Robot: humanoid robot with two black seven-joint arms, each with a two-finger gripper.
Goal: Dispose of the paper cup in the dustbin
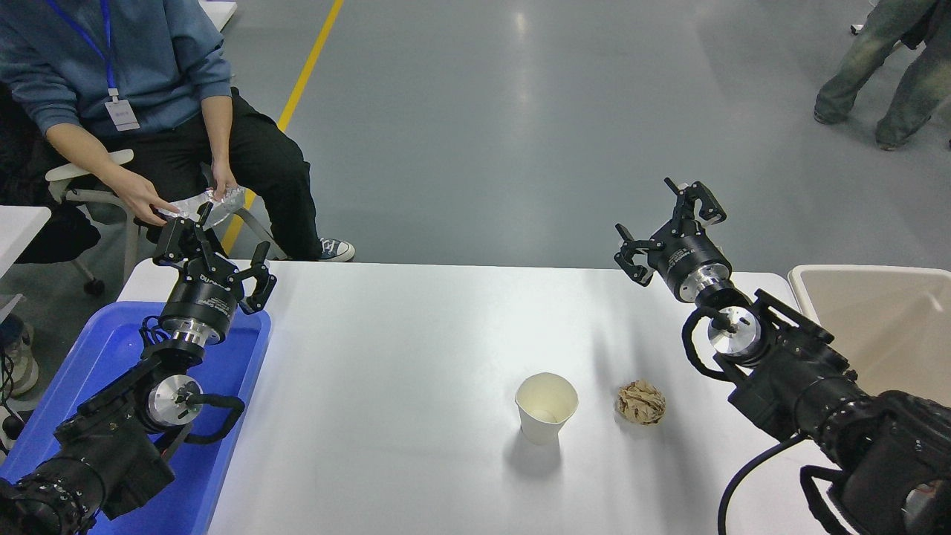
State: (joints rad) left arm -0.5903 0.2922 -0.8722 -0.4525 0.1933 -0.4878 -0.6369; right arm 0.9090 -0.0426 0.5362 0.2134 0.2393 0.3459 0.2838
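Observation:
The white paper cup [546,407] stands upright on the white table [386,371], right of centre, showing its cream inside. The beige dustbin [877,312] sits off the table's right edge, partly behind my right arm. My right gripper [669,223] is open and empty, held high over the table's far right edge, well behind and to the right of the cup. My left gripper [214,249] is open and empty, parked at the far left above the blue tray.
A crumpled brown paper ball [640,402] lies just right of the cup. A blue plastic tray [104,349] sits at the left under my left arm. A seated person [134,89] at the far left holds a shiny wrapper. Another person's legs [884,74] show top right.

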